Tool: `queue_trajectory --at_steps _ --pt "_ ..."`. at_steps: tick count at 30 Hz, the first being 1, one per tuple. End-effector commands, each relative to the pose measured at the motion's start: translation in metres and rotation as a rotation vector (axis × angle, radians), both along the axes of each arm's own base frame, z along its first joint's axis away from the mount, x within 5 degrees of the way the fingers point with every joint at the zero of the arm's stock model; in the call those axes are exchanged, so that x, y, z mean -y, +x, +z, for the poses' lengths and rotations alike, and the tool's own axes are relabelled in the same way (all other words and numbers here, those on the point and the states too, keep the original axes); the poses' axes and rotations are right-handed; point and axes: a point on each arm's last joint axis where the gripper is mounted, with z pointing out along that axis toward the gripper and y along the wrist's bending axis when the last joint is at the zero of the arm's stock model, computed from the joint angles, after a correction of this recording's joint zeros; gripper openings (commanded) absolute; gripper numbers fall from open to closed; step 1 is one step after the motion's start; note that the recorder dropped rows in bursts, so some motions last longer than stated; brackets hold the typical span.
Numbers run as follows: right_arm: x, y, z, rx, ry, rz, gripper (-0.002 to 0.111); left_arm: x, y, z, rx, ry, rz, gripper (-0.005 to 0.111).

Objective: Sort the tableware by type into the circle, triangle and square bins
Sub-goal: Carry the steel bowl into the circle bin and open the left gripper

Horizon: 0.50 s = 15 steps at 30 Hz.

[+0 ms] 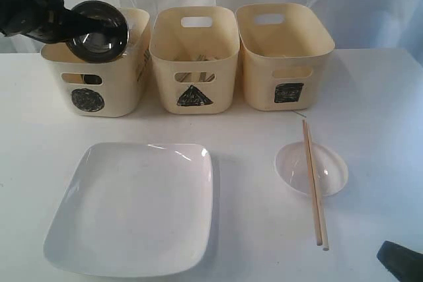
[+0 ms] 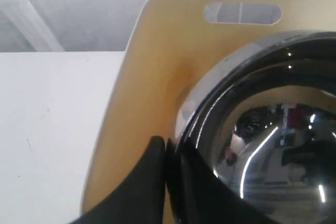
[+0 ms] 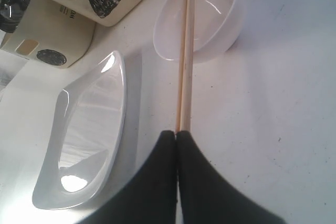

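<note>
Gripping the rim of the shiny round steel bowl (image 1: 99,31), the left gripper (image 2: 167,150) has its black jaws nearly together, one finger outside the rim and one inside. The bowl hangs tipped on its side, its mouth turned to the near side, above the cream plastic bin with the black circle mark (image 1: 115,94) at the far left of the white table (image 1: 370,97). To the right of it stand the cream bin with the triangle mark (image 1: 162,90) and then the cream bin with the square mark (image 1: 261,90), all in one row. The large white square plate (image 1: 139,209) lies at the near left. At the right is the clear round dish (image 1: 330,170), and the pair of wooden chopsticks (image 1: 314,183) lies across it (the near ends reach well past the dish). The right gripper (image 3: 176,136) is at the near right, its tips well above the table, with the jaws pressed together and holding nothing.
</note>
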Motion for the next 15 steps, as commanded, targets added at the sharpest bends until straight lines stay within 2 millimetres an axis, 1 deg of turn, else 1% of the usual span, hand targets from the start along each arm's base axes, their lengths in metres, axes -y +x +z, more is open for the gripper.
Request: queue_trajectory --at_steps 1,2,5,9,11,15 --pt "0.0003 -0.0004 -0.0012 0.006 -0.004 0.001 0.0 -0.002 -0.0007 0.0037 0.007 0.036 -0.012 0.003" --pt "0.0003 -0.0004 -0.0012 0.006 -0.004 0.001 0.0 -0.0017 -0.0006 0.004 0.01 0.034 -0.014 0.006" --pt "0.0003 -0.0004 -0.0012 0.006 -0.004 0.001 0.0 -0.0014 -0.0004 0.0042 0.013 0.033 -0.017 0.023" --pt "0.0003 -0.0004 -0.0012 0.006 -0.004 0.001 0.0 -0.0014 -0.0004 0.0042 0.013 0.033 -0.017 0.051" --pt "0.0003 -0.0004 -0.0012 0.006 -0.004 0.001 0.0 -0.0014 -0.0004 0.0042 0.013 0.033 -0.017 0.058" --pt "0.0003 -0.0004 -0.0012 0.006 -0.004 0.001 0.0 0.0001 0.0003 0.0054 0.029 0.024 -0.031 0.059"
